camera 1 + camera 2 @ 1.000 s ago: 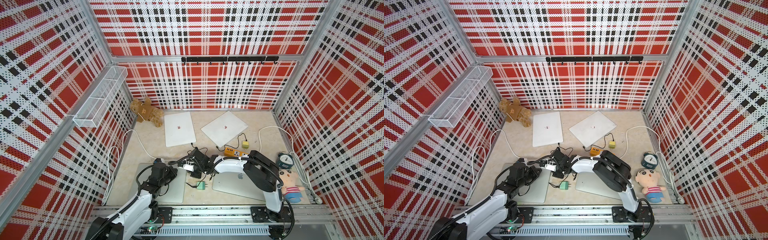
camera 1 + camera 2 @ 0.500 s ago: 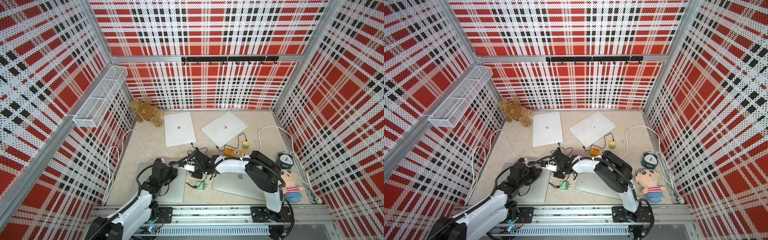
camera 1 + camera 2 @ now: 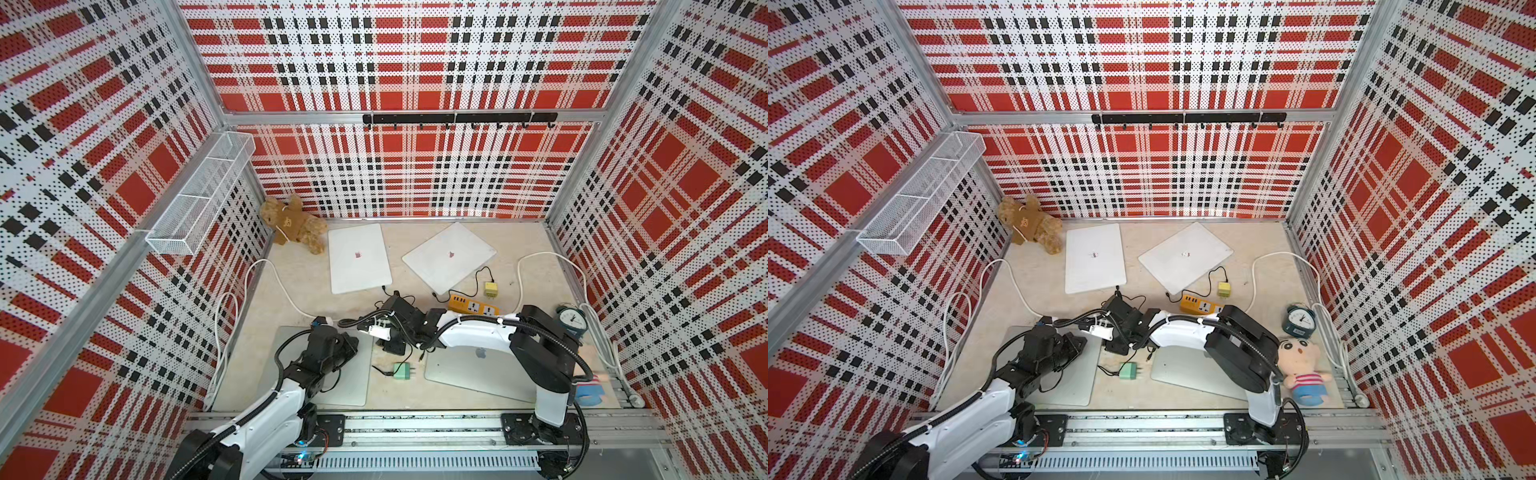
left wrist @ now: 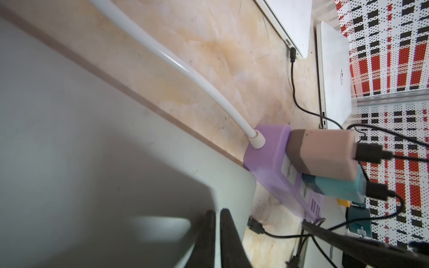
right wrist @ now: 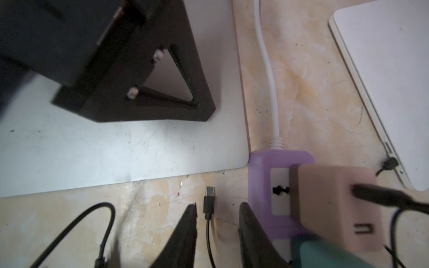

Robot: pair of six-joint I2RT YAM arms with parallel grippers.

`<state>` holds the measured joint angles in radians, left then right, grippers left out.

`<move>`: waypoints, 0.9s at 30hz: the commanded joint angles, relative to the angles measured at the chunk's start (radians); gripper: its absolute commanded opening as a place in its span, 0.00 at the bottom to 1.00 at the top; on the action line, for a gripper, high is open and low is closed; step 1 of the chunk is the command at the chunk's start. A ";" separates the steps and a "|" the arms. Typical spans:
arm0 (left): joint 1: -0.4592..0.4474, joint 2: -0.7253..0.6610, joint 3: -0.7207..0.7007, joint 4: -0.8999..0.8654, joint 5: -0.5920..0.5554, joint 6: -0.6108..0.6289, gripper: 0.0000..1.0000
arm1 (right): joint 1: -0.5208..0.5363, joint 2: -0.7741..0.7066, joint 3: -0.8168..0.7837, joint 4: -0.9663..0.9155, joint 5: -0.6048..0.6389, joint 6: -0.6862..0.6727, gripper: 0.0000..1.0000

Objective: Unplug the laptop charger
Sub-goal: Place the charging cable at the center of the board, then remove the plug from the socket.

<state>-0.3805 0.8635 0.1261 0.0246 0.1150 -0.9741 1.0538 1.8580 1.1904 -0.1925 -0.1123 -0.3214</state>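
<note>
The bench (image 3: 299, 286) is a pale marbled slab, closed on three sides by perforated walls (image 3: 415, 174) in red, black and white plaid; the charger plug (image 5: 209, 193) lies loose on it, just beside the corner of a silver laptop (image 5: 116, 150) and near a purple power strip (image 5: 257, 176); the right tool (image 5: 218, 206) stands open, the plug below its raised fingertips and not touched; the left tool (image 4: 217, 212) is almost closed and empty, over the same laptop.
</note>
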 commanded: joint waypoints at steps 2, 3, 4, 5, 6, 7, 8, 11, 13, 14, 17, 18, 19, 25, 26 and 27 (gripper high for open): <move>-0.037 -0.011 0.045 -0.049 -0.051 -0.003 0.12 | 0.007 -0.094 -0.036 0.042 -0.017 0.008 0.36; -0.045 -0.018 0.052 -0.059 -0.064 -0.002 0.13 | 0.007 -0.112 -0.045 0.050 -0.012 0.014 0.36; -0.056 -0.027 0.061 -0.068 -0.078 0.000 0.13 | 0.008 -0.127 -0.054 0.057 -0.006 0.018 0.37; -0.068 -0.039 0.071 -0.080 -0.093 0.000 0.14 | 0.008 -0.147 -0.065 0.069 0.001 0.025 0.37; -0.083 -0.051 0.082 -0.095 -0.121 0.002 0.15 | 0.006 -0.168 -0.079 0.084 0.008 0.033 0.37; -0.096 -0.064 0.090 -0.108 -0.141 0.004 0.15 | 0.005 -0.186 -0.092 0.099 0.009 0.041 0.37; -0.114 -0.076 0.103 -0.127 -0.169 0.009 0.16 | 0.000 -0.207 -0.109 0.116 0.010 0.051 0.38; -0.169 -0.109 0.146 -0.185 -0.251 0.022 0.18 | -0.024 -0.274 -0.168 0.183 -0.007 0.110 0.38; -0.204 -0.116 0.171 -0.212 -0.295 0.028 0.21 | -0.047 -0.323 -0.216 0.234 -0.021 0.154 0.39; -0.223 -0.119 0.185 -0.224 -0.313 0.032 0.22 | -0.060 -0.348 -0.240 0.260 -0.027 0.177 0.39; -0.275 -0.112 0.222 -0.248 -0.354 0.035 0.26 | -0.093 -0.419 -0.302 0.308 -0.034 0.228 0.40; -0.295 -0.109 0.234 -0.252 -0.367 0.034 0.27 | -0.104 -0.439 -0.321 0.318 -0.035 0.243 0.40; -0.313 -0.102 0.244 -0.254 -0.378 0.032 0.28 | -0.113 -0.457 -0.336 0.326 -0.034 0.256 0.41; -0.419 -0.052 0.304 -0.261 -0.441 0.019 0.34 | -0.159 -0.546 -0.417 0.355 -0.009 0.320 0.42; -0.439 -0.043 0.315 -0.261 -0.451 0.016 0.35 | -0.162 -0.557 -0.425 0.355 -0.002 0.325 0.43; -0.455 -0.036 0.323 -0.261 -0.460 0.012 0.35 | -0.163 -0.566 -0.435 0.356 0.008 0.332 0.43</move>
<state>-0.7975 0.8143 0.4122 -0.2188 -0.2806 -0.9600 0.8989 1.3270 0.7757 0.1242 -0.1226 -0.0319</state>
